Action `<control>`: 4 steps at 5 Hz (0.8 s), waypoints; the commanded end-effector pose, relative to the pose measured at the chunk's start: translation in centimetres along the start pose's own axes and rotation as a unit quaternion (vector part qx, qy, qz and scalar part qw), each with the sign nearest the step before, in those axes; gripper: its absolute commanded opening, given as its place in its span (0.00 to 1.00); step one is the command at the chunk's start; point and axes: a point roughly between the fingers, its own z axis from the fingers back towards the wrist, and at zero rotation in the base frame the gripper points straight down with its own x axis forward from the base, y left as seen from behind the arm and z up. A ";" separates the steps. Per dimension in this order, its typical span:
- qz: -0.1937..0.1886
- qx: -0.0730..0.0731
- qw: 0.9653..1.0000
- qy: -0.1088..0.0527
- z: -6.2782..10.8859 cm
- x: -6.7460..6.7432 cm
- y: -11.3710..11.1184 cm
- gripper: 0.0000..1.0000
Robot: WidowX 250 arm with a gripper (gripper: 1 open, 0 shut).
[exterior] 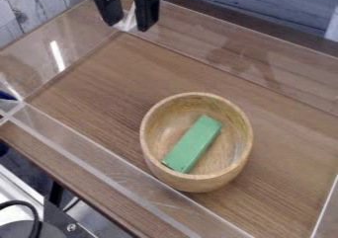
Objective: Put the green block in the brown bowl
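The green block (193, 144) lies flat inside the brown bowl (158, 117), slanted from lower left to upper right. The bowl sits on the wooden tabletop toward the front right. My gripper (128, 16) hangs at the top of the view, far behind and to the left of the bowl, pointing down. Its dark fingers (148, 12) stand apart with nothing between them, so it is open. Only the lower part of the hand shows; the rest is cut off by the top edge.
A clear acrylic wall (79, 148) runs along the front left edge of the wooden table (93, 89), and another along the back (251, 30). A clear bracket (122, 18) stands just behind the gripper. Black gear and a cable (20, 217) sit below the front corner.
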 end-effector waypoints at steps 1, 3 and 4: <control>0.002 0.014 0.999 -0.033 1.5 1.0 0.8 1.00; 0.007 0.018 0.999 -0.032 1.0 1.5 1.9 1.00; 0.011 0.020 0.999 -0.032 0.8 1.7 2.5 1.00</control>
